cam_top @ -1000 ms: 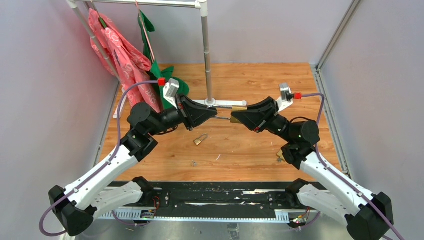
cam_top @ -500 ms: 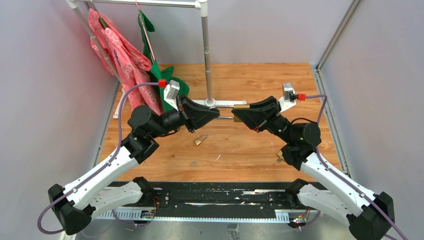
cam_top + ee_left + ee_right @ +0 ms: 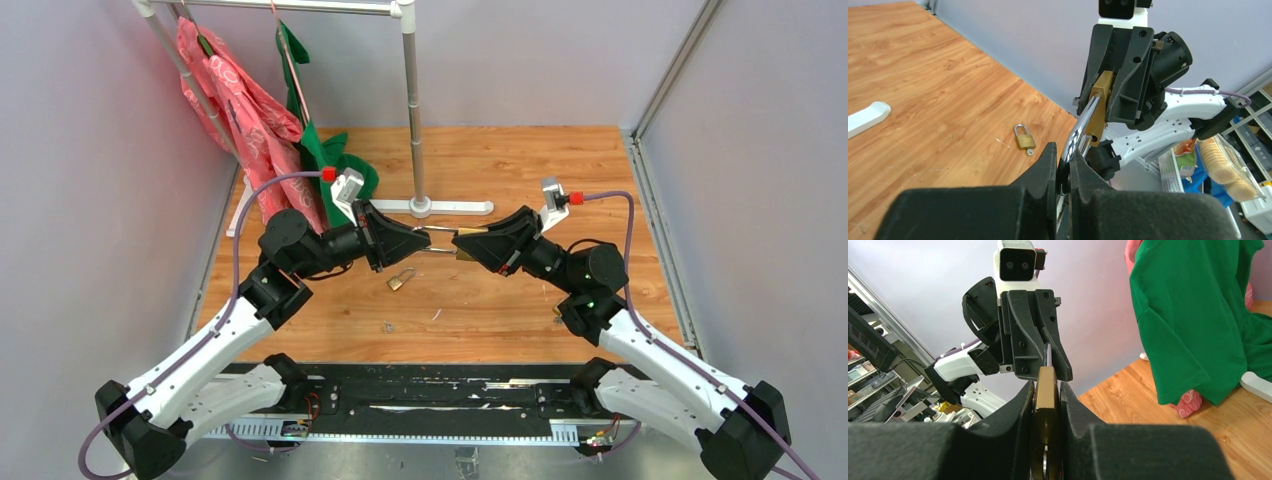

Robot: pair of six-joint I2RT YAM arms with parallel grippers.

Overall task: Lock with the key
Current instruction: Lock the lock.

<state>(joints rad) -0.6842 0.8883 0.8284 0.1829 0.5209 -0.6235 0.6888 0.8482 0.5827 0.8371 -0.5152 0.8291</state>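
Both arms have moved down a little, carrying the padlock between them above the worktop. Right fingers clamp its brass body; left fingers pinch the steel shackle. Pushing straight along the shackle, without twisting, should seat it; a key sits in the body.

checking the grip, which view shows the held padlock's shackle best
Left wrist: the shackle shows clearly between the left end effector and the brass body. Top external shows only a thin silver line; right wrist shows just the body's edge and a bit of the shackle.
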